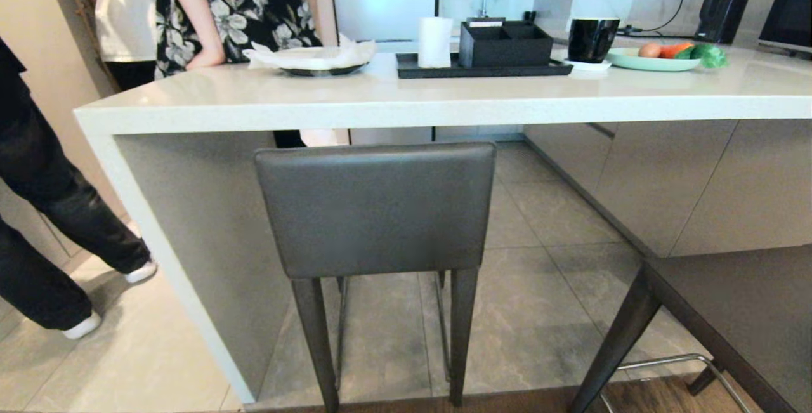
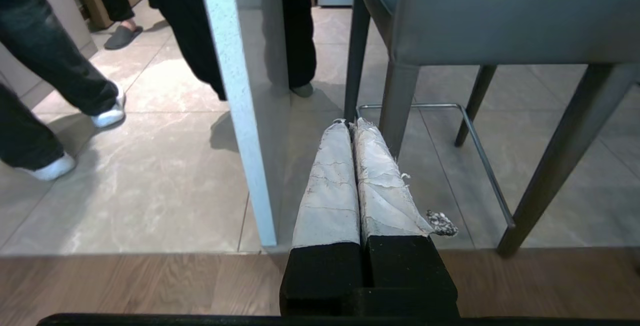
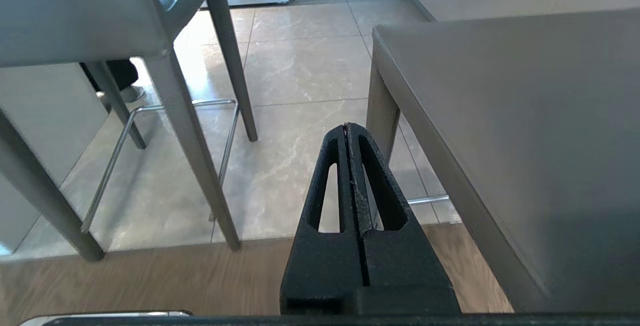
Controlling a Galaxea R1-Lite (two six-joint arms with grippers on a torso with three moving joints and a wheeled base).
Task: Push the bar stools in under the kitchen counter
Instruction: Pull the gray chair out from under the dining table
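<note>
The worktop [image 1: 406,99] runs across the top of the head view, thick and white. One bar stool [image 1: 375,210] stands in the middle, its back facing the robot and almost under the worktop's front edge. Its legs are near the line where tile meets wood floor. The second bar stool [image 1: 742,318] is at about 4 o'clock, much closer to the robot, so it looks like the one that needs the bigger push.

No arm shows in the head view. In the left wrist view the left tool [image 2: 350,124] has its two taped fingers pressed together, holding nothing. It points at the near leg of the middle stool. In the right wrist view the right tool [image 3: 346,128] is also closed tight and empty, low beside the near stool's seat.

To push well, I think a tool should press flat on the middle of a stool's back, not a corner, so it slides straight. Go slowly; tall stools can tip.

People [image 1: 57,210] stand at 9 o'clock, so watch them.
</note>
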